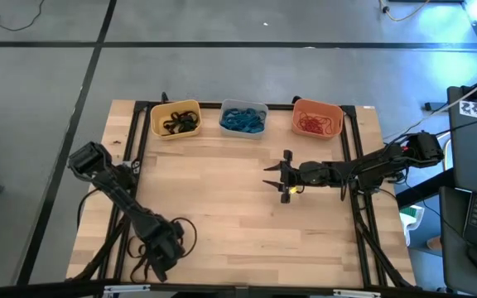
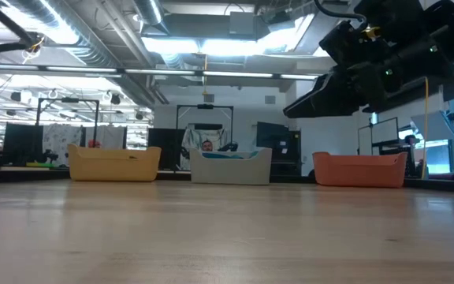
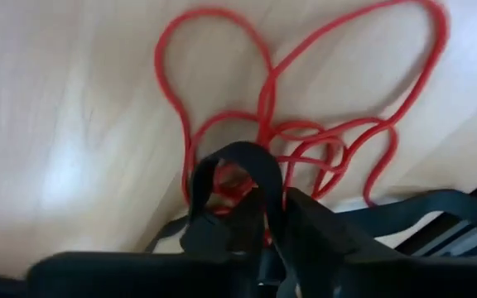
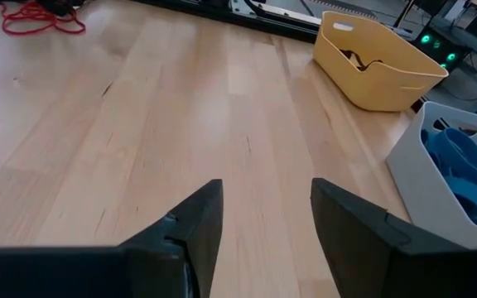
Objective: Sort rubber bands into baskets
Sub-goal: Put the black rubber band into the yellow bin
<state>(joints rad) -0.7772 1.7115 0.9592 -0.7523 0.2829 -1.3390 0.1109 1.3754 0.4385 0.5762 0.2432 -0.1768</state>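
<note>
A pale wooden desk (image 1: 238,207), framed by black rails, is seen from above with both dark arms reaching over it. The left arm is bent down to the near left corner, where the left gripper (image 3: 251,219) is lowered onto a tangle of red-orange rubber bands (image 3: 305,124) lying on the desk; its dark fingers (image 3: 214,207) are drawn close together around a black band lying over the tangle, though whether the band is firmly pinched cannot be told. The right arm is stretched in from the right, and the right gripper (image 1: 281,176) is held above bare wood near the middle of the desk, its fingers (image 4: 189,228) spread apart with nothing between them. Along the far edge three baskets are set in a row: a yellow basket (image 1: 175,120) on the left holding black bands, a pale grey basket (image 1: 243,118) in the middle holding blue bands, and an orange basket (image 1: 317,118) on the right holding red-orange bands.
</note>
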